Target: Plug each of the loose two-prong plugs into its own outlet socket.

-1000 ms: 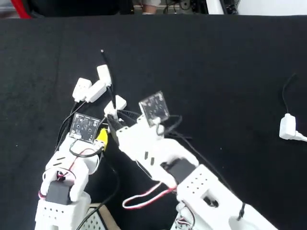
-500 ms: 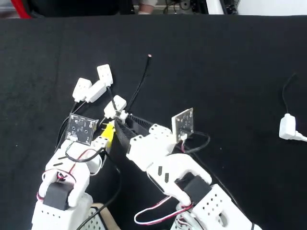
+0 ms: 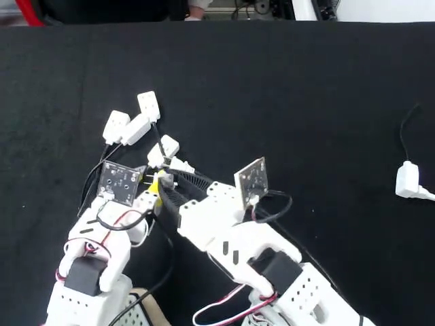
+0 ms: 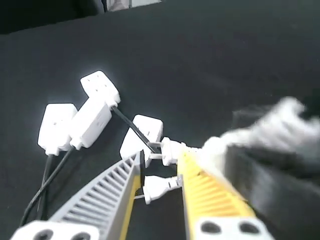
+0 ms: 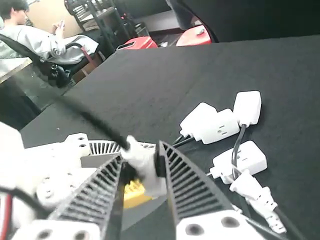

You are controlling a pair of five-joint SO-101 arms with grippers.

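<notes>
The white plug is clamped between the fingers of the right hand, and its black cord trails away behind that hand. Over the last second the right hand has rolled at the wrist and drawn back a little. The cord's loose end, which stood up beyond the sockets, swung across to their other side as the wrist turned. The plug now sits just beside the yellow finger of the left hand.

The left hand has risen a little. Its fingers stand apart with a second plug lying across the gap, and I cannot tell whether that plug is pinched. I judge the roll to be a re-aiming of the prongs, or perhaps a hand-over. No plug has newly gone into a socket, so the seating is yet to be done.

Just ahead of both hands lies a third plug, touching or nearly touching the nearest of the outlet sockets. The other sockets cluster a little farther beyond. One more plug lies well apart, out on the right hand's outer side, on the black table.

No brand, label or writing can be read. The sockets and plugs are plain white, and the circuit board on the right wrist shows nothing legible.
</notes>
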